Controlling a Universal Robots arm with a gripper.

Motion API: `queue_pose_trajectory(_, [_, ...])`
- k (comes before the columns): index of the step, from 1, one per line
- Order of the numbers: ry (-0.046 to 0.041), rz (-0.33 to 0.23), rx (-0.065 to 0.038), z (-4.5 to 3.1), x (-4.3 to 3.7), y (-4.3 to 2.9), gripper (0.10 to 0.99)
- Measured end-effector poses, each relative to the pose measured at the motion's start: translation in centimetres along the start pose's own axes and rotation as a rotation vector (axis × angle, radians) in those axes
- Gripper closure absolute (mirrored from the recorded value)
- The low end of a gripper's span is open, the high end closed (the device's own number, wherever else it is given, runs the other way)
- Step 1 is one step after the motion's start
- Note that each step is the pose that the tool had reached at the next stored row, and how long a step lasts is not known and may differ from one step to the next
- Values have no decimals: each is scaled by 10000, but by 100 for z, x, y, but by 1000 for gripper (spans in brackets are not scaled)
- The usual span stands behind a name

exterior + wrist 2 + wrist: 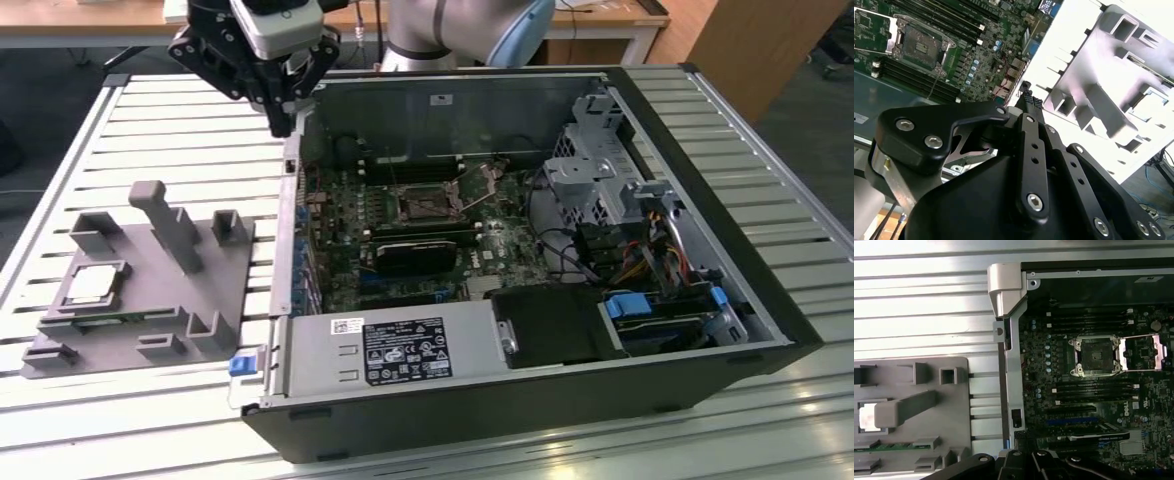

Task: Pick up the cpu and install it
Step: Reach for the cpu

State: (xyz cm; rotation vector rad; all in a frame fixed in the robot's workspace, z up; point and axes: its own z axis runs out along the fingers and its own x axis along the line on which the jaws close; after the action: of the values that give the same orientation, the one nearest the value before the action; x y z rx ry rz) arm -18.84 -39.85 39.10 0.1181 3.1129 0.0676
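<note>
The cpu (91, 285), a small silvery square with a pale border, lies in a recess of the grey tray (200, 310) at the exterior view's left. In the first wrist view the cpu (866, 417) is partly hidden behind a tray post. My gripper (280, 122) hangs shut and holds nothing. It is above the table beside the case's far left corner, well away from the cpu. In the second wrist view its black fingers (1030, 107) meet at the tips. The motherboard socket (424, 205) (1096, 356) stands bare with its metal frame flipped open.
The open computer case (747, 300) lies on its side on a slatted metal table (80, 150). Its upright wall (284, 250) stands between the tray and the motherboard. A drive cage and cables fill the right of the case. The tray carries tall posts (167, 225).
</note>
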Motion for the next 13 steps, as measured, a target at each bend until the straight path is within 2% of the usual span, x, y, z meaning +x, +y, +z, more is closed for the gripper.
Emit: queue_pose_trajectory(13, [1, -1, 0, 4, 119, -21, 980])
